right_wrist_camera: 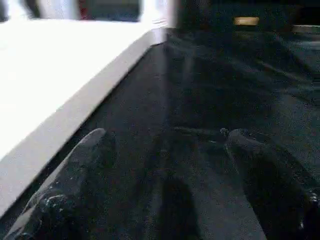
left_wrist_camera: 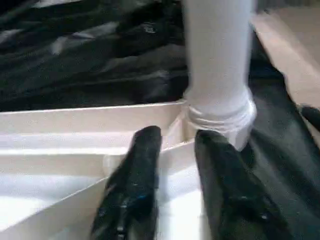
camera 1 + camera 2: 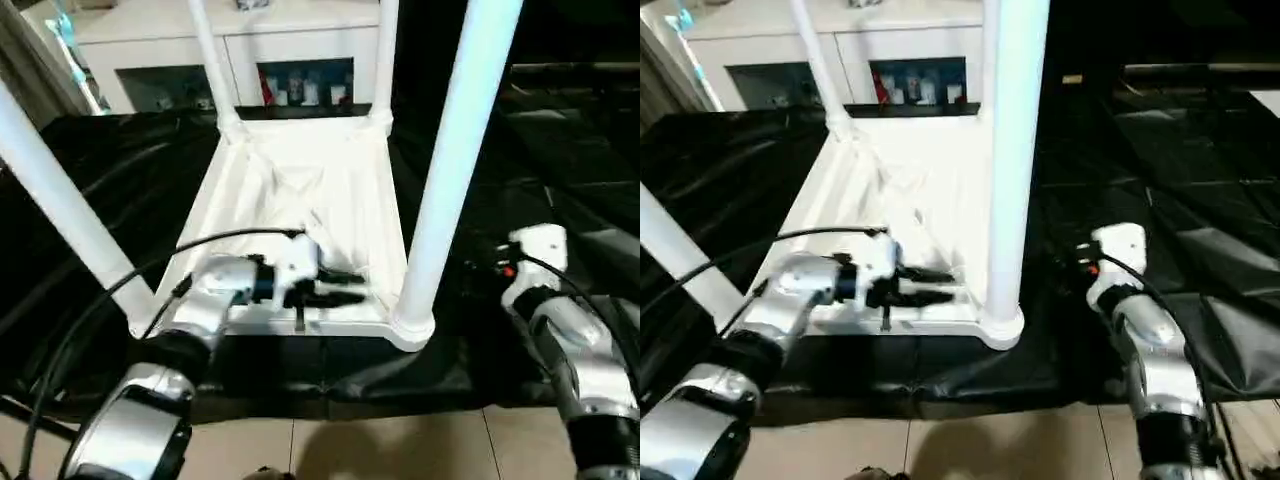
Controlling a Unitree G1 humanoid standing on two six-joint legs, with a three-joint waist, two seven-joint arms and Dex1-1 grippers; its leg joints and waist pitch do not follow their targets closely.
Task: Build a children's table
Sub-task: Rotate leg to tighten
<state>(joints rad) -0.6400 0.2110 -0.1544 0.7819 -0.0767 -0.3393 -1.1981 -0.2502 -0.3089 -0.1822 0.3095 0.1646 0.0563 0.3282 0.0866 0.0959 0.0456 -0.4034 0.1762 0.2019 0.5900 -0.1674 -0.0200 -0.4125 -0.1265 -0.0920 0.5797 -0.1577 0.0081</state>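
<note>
Left eye view is showing the table top [image 3: 300, 190] carrying 4 legs [image 3: 455, 160]; left gripper [image 2: 175, 150] is gaping slightly, right gripper [image 1: 165, 150] wide, both empty.

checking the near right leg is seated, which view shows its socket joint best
The left wrist view: the leg meets its corner socket up close, just past the left claw. Both eye views show the joint smaller, from above. The right wrist view gives just the tabletop's edge.
</note>
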